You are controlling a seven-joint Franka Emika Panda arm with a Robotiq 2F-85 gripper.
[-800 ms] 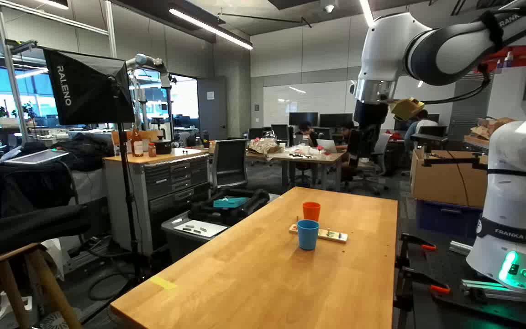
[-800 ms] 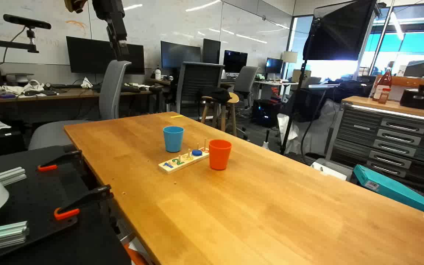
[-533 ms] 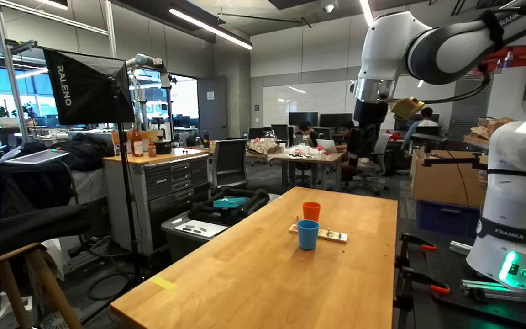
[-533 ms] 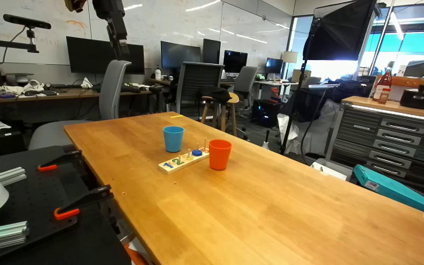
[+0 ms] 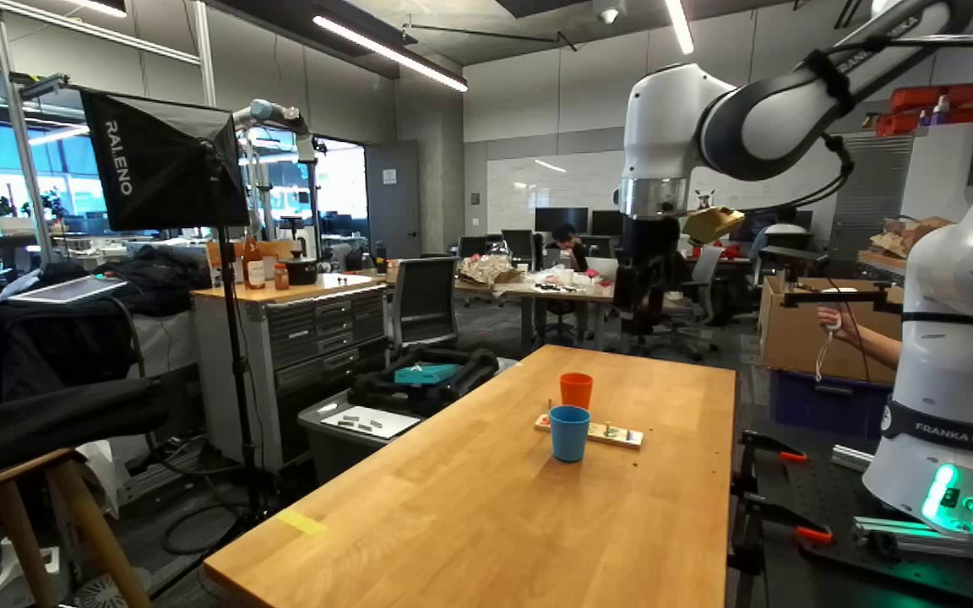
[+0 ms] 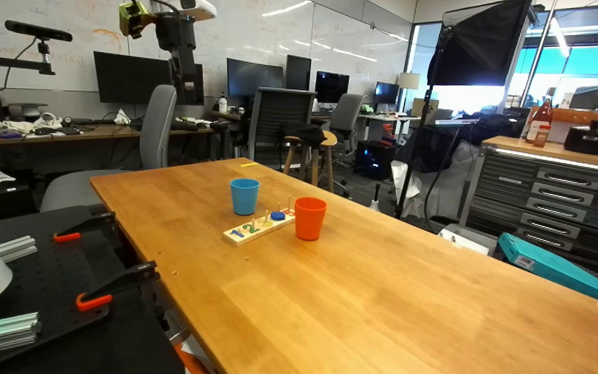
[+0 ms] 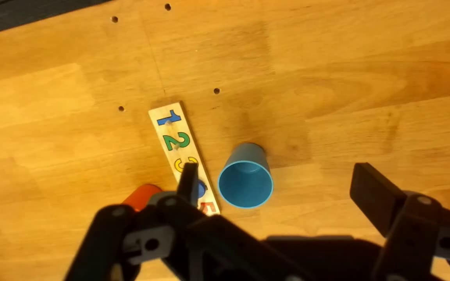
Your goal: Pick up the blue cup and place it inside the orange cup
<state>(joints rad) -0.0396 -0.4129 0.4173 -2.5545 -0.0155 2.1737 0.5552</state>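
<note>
The blue cup stands upright on the wooden table in both exterior views (image 5: 569, 435) (image 6: 244, 197). It also shows in the wrist view (image 7: 245, 183), where I look down into its open mouth. The orange cup (image 5: 576, 388) (image 6: 310, 219) stands upright on the far side of a number board from the blue cup. In the wrist view the orange cup (image 7: 143, 196) is mostly hidden behind the left finger. My gripper (image 5: 643, 321) (image 6: 187, 96) (image 7: 275, 171) is open and empty, high above the table. The blue cup shows between its fingers, nearer the left one.
A wooden number board with pegs and a blue disc (image 5: 617, 435) (image 6: 249, 234) (image 7: 170, 130) lies between the cups. Black clamps with orange tips (image 6: 94, 301) sit at the table edge by the robot base. A person's hand (image 5: 841, 325) shows behind the base.
The arm and gripper have come down and moved left in an exterior view, and down and right in an exterior view. A hand has appeared behind the base. The cups have not moved.
</note>
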